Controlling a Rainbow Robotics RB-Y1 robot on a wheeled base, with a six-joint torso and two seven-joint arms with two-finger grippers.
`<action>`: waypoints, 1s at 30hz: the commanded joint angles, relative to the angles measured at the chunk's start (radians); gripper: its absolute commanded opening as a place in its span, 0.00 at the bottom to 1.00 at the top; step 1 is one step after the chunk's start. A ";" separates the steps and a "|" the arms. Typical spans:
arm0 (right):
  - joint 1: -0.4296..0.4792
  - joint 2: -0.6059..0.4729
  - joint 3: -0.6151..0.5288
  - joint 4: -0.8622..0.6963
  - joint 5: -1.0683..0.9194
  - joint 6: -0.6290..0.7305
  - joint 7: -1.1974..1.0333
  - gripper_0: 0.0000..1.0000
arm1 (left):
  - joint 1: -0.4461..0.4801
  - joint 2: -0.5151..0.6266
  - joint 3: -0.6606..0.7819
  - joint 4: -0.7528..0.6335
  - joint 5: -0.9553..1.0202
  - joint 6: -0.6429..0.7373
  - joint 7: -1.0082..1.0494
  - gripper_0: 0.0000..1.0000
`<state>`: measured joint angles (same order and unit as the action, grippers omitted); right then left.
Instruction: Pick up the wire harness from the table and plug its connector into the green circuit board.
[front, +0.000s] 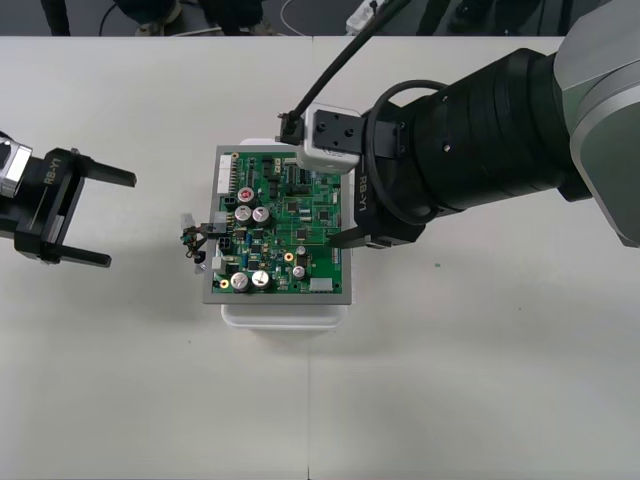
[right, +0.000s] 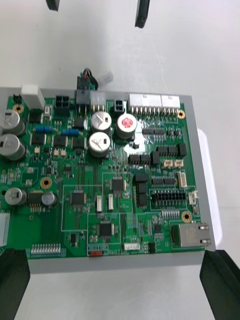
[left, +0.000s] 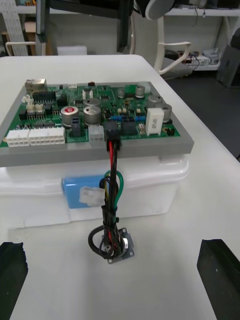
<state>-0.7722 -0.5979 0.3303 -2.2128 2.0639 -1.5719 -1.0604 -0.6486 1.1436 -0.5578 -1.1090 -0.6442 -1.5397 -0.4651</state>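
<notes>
Right gripper (front: 312, 185), spread wide and empty over the circuit board (front: 290, 225), is clear of the harness (left: 112, 200) and its plug (left: 110, 134); left gripper (front: 120, 221) is idling, likewise spread.

Lab, plain table (front: 480, 380), cables (front: 285, 18) on floor (front: 90, 25)

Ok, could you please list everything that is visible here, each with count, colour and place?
board: one, green, on the base, mid-table.
base: one, white, under the board.
harness: one, red, black and green wires, hanging from the board's left edge to the table.
plug: one, black, seated in the board's left edge.
socket: one, metal, on the table beside the base.
table: one, light, under everything.
left gripper: one, black fingers open, at the table's left, apart from the harness.
right gripper: one, black fingers open, over the board.
</notes>
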 joint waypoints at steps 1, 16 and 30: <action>0.018 -0.042 -0.047 -0.005 -0.002 0.001 0.040 1.00 | -0.040 0.054 0.085 -0.020 -0.061 -0.031 -0.003 1.00; 0.053 -0.099 -0.097 0.002 -0.018 0.001 0.094 1.00 | -0.039 0.031 0.225 -0.138 -0.236 -0.031 0.200 1.00; 0.120 -0.154 -0.174 0.042 -0.071 0.001 0.163 1.00 | 0.038 -0.039 0.372 -0.244 -0.301 -0.031 0.361 1.00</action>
<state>-0.6716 -0.7169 0.2135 -2.1867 2.0197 -1.5719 -0.9426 -0.6165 1.1163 -0.2025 -1.3314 -0.9419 -1.5397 -0.0647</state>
